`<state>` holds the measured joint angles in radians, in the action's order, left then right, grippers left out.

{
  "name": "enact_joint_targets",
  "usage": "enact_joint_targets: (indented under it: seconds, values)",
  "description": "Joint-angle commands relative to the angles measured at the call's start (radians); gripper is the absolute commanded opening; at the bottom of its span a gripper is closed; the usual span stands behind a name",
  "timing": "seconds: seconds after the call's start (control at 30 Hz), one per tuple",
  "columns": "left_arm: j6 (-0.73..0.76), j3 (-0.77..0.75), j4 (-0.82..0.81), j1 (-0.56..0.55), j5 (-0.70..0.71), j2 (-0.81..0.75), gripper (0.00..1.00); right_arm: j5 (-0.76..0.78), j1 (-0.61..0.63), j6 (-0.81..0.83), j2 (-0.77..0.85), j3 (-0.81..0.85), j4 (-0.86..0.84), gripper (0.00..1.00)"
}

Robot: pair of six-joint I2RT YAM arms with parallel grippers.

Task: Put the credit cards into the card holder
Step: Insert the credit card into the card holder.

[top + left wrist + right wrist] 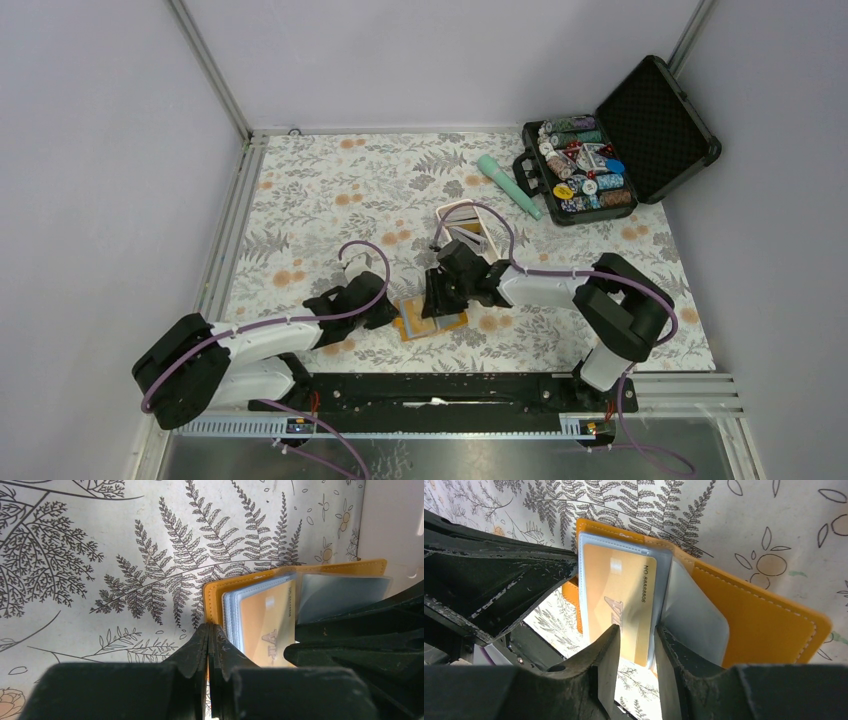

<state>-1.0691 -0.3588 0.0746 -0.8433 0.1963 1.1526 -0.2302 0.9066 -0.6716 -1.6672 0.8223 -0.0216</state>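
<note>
The orange card holder (pixel 447 324) lies open on the patterned cloth between my two arms. My left gripper (pixel 209 630) is shut on the edge of its orange cover (pixel 215 597). A tan credit card (pixel 616 595) sits in a light blue clear pocket, with its near end sticking out. My right gripper (pixel 636 630) hovers at that end, jaws apart, with a gap showing between them; its right finger (pixel 669 650) lies against the pocket's edge. The same card (pixel 265 625) shows in the left wrist view. In the top view both grippers (pixel 395 315) (pixel 437 300) cover part of the holder.
A long white tray (pixel 465 222) lies just beyond the right gripper. A teal tube (pixel 508 185) lies farther back. An open black case of poker chips (pixel 590 175) stands at the back right. Metal rails (pixel 225 230) border the cloth on the left and front.
</note>
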Motion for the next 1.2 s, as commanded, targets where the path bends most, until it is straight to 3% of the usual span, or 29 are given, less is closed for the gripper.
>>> enact_joint_targets:
  seconds: [0.0, 0.87, 1.0, 1.17]
  values:
    - [0.021, -0.003, 0.057, -0.002, 0.032, -0.005, 0.00, -0.015, 0.026, -0.014, 0.001, 0.046, -0.018, 0.38]
    - [0.019, -0.006, 0.078, -0.002, 0.045, -0.034, 0.00, 0.070, 0.076, -0.004, -0.012, 0.118, 0.071, 0.37]
    - [0.033, -0.008, 0.116, -0.002, 0.061, -0.096, 0.03, 0.116, 0.075, 0.015, 0.047, 0.110, 0.124, 0.41]
    - [0.057, -0.025, 0.198, 0.004, 0.104, -0.194, 0.14, 0.145, 0.075, 0.017, 0.139, 0.083, 0.164, 0.45]
